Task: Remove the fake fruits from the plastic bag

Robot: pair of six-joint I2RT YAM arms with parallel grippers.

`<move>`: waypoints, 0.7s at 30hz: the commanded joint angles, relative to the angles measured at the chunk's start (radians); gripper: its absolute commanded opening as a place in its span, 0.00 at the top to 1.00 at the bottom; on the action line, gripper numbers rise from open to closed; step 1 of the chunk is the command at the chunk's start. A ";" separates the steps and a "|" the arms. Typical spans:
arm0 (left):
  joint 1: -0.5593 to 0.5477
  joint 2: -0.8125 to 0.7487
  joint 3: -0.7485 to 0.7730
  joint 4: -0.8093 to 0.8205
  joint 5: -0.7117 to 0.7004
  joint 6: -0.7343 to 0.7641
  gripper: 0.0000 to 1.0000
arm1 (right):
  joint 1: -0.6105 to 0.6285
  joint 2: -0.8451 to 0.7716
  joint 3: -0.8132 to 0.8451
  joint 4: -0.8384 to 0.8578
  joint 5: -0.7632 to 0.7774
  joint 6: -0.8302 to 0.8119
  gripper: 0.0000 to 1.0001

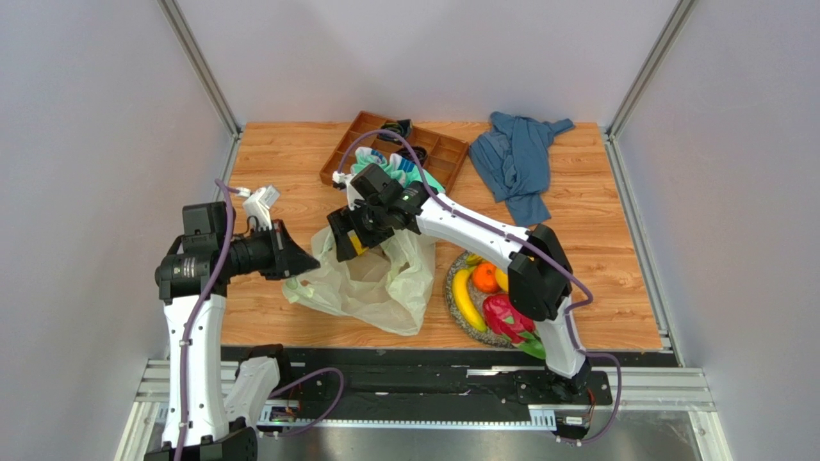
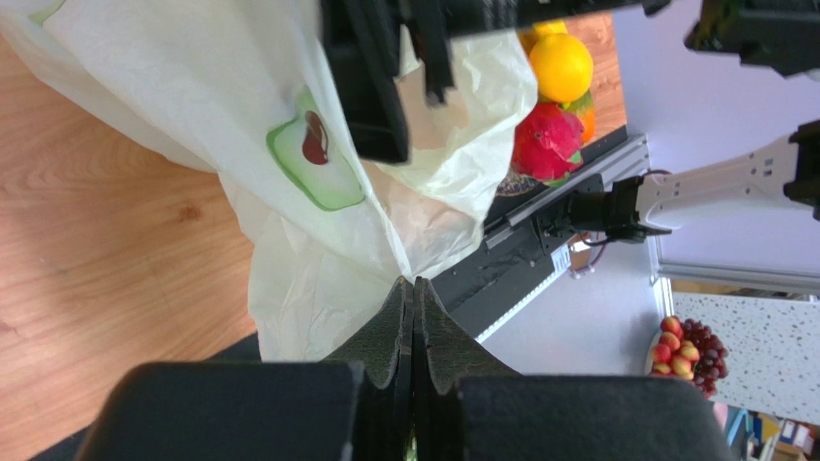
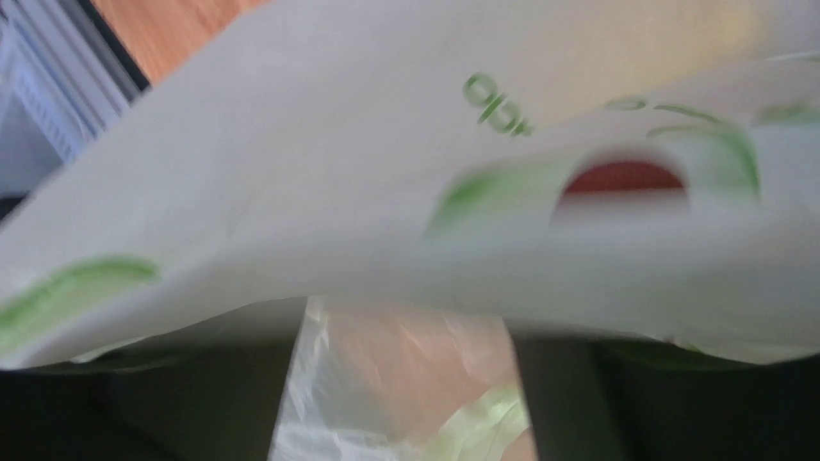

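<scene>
The plastic bag [image 1: 371, 283] lies crumpled on the wooden table, pale yellow-green with a green print. My left gripper [image 1: 306, 261] is shut on its left edge; the left wrist view shows the jaws [image 2: 414, 286] pressed together at the film [image 2: 318, 221]. My right gripper [image 1: 358, 235] is at the bag's upper opening, fingers apart, with film [image 3: 385, 192] draped over and between them [image 3: 404, 384]. Fake fruits lie on a plate [image 1: 450, 288] right of the bag: a banana [image 1: 467, 300], an orange [image 1: 484, 277] and a dragon fruit [image 1: 507, 317]. The orange [image 2: 560, 67] and dragon fruit [image 2: 546, 142] also show in the left wrist view.
A brown compartment tray [image 1: 358, 139] stands at the back with teal-white rolled socks [image 1: 395, 171] at its front. A blue garment [image 1: 520, 158] lies at the back right. A black rail [image 1: 423, 357] runs along the near table edge.
</scene>
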 commanded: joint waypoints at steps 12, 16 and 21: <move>0.003 -0.073 -0.064 -0.150 0.163 0.137 1.00 | -0.019 0.210 0.173 0.047 0.170 0.237 0.00; 0.003 -0.068 -0.086 -0.119 0.151 0.121 1.00 | -0.003 0.221 0.191 0.047 0.186 0.203 0.00; 0.005 -0.068 -0.090 -0.093 0.114 0.106 1.00 | 0.026 0.078 0.128 0.039 0.200 0.148 0.01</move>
